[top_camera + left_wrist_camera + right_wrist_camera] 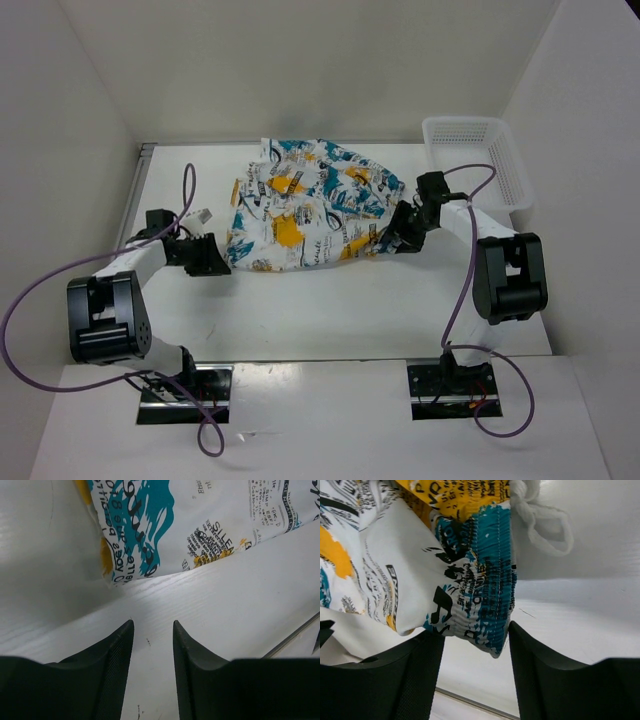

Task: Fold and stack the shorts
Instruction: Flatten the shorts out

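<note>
A white table [330,300] boxed in by white walls carries the shorts [305,205], lying rumpled at its middle toward the far side. Their gathered waistband [490,580] and white drawstring [540,520] face right. The right gripper [390,240] is low at that edge, its jaws wide with the waistband hanging in the gap. The left gripper [215,262] is just beside the near left corner, jaws narrowly apart over bare table. A white mesh basket [480,150] stands far right.

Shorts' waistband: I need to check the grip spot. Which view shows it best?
Right wrist: the gathered waistband is close and sharp, by the right gripper. Top view shows it small; left wrist shows only another corner.
</note>
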You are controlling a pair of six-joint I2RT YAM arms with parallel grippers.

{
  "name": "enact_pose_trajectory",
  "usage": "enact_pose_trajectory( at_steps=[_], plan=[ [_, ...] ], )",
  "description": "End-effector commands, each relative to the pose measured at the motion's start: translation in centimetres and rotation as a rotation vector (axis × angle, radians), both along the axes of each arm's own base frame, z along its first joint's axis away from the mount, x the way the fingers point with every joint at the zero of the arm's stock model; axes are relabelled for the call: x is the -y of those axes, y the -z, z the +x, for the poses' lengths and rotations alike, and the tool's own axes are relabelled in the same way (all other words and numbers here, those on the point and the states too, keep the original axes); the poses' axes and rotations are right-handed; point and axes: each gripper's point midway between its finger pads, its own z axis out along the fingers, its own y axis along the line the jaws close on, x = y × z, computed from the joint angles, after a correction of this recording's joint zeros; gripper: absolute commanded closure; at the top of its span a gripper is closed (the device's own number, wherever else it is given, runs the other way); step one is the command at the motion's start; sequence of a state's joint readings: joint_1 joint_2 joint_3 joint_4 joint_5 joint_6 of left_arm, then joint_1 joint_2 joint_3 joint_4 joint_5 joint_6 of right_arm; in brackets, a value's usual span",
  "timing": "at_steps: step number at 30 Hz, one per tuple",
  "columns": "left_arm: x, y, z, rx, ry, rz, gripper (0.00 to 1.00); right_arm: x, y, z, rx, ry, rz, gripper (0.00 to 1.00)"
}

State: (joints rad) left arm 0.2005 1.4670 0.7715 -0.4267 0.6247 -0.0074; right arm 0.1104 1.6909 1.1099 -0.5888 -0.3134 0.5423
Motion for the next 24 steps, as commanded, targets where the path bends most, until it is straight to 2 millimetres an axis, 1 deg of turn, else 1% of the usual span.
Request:
enact_pose_trajectory(
  at_steps=[1, 2, 3, 4, 5, 6, 7, 9, 10, 11, 12, 13, 14, 15, 16, 17, 18, 20, 21, 22, 24],
  plan=[
    [0.0, 0.0, 1.8, 0.07, 0.018, 0.015, 0.56, -1.0, -1.6, 1.5, 0.079, 0.004, 0.074, 0.42],
    [-0.1, 0.3, 2.0, 0.068, 0.018, 0.015, 0.58, -1.1, -1.4, 1.4, 0.072, 0.009, 0.086, 0.44],
    [-0.3, 0.1, 2.7, 0.094, 0.018, 0.042, 0.6, -1.2, -1.1, 1.5, 0.071, 0.01, 0.086, 0.45],
    [-0.2, 0.4, 2.7, 0.082, 0.018, 0.04, 0.6, -1.2, -1.1, 1.5, 0.071, 0.01, 0.086, 0.49],
    [-0.6, 0.4, 3.3, 0.093, 0.012, 0.056, 0.6, -1.2, -0.8, 1.5, 0.062, 0.01, 0.085, 0.5],
    [-0.8, 0.5, 4.0, 0.102, 0.008, 0.066, 0.57, -1.1, -0.5, 1.5, 0.053, 0.01, 0.084, 0.52],
    [-0.9, 0.6, 4.2, 0.099, 0.008, 0.066, 0.51, -1.2, -0.9, 1.8, 0.065, 0.01, 0.085, 0.57],
    [-0.6, 1.0, 4.8, 0.102, 0.021, 0.057, 0.41, -1.2, -0.5, 2.1, 0.056, 0.01, 0.084, 0.65],
    [-0.6, 1.4, 4.8, 0.092, 0.021, 0.055, 0.36, -1.2, -0.8, 2.4, 0.07, 0.002, 0.082, 0.73],
    [-0.3, 1.8, 4.9, 0.089, 0.03, 0.054, 0.36, -1.2, -0.5, 2.3, 0.061, 0.002, 0.081, 0.75],
    [-0.4, 1.7, 5.5, 0.105, 0.03, 0.057, 0.36, -1.2, -0.8, 2.7, 0.071, 0.002, 0.082, 0.77],
    [0.0, 1.9, 5.6, 0.109, 0.043, 0.057, 0.36, -1.2, -0.9, 2.7, 0.071, 0.002, 0.082, 0.77],
    [0.0, 2.3, 5.7, 0.106, 0.044, 0.057, 0.38, -1.2, -0.9, 2.7, 0.071, 0.002, 0.082, 0.77],
    [0.4, 2.0, 6.0, 0.117, 0.057, 0.058, 0.41, -1.2, -0.9, 2.7, 0.071, 0.002, 0.082, 0.77],
    [0.7, 2.4, 6.1, 0.113, 0.065, 0.065, 0.44, -1.2, -0.9, 2.7, 0.071, 0.002, 0.082, 0.77],
    [0.5, 2.2, 6.4, 0.12, 0.059, 0.078, 0.55, -1.2, -0.8, 2.7, 0.075, -0.006, 0.079, 0.77],
    [0.7, 1.9, 6.8, 0.132, 0.068, 0.08, 0.61, -1.2, -0.8, 2.7, 0.075, -0.006, 0.079, 0.77],
    [0.4, 1.8, 7.0, 0.128, 0.06, 0.097, 0.78, -1.2, -0.5, 2.6, 0.066, -0.006, 0.078, 0.77],
    [0.2, 1.2, 7.6, 0.137, 0.054, 0.108, 0.94, -1.2, -0.5, 2.6, 0.069, -0.013, 0.075, 0.77],
    [0.1, 0.8, 7.5, 0.125, 0.051, 0.115, 1.0, -1.2, -0.8, 2.9, 0.078, -0.014, 0.075, 0.77],
    [0.0, -0.7, 7.8, 0.146, 0.05, 0.118, 1.0, -1.0, -0.6, 2.7, 0.074, -0.017, 0.063, 0.8]
  ],
)
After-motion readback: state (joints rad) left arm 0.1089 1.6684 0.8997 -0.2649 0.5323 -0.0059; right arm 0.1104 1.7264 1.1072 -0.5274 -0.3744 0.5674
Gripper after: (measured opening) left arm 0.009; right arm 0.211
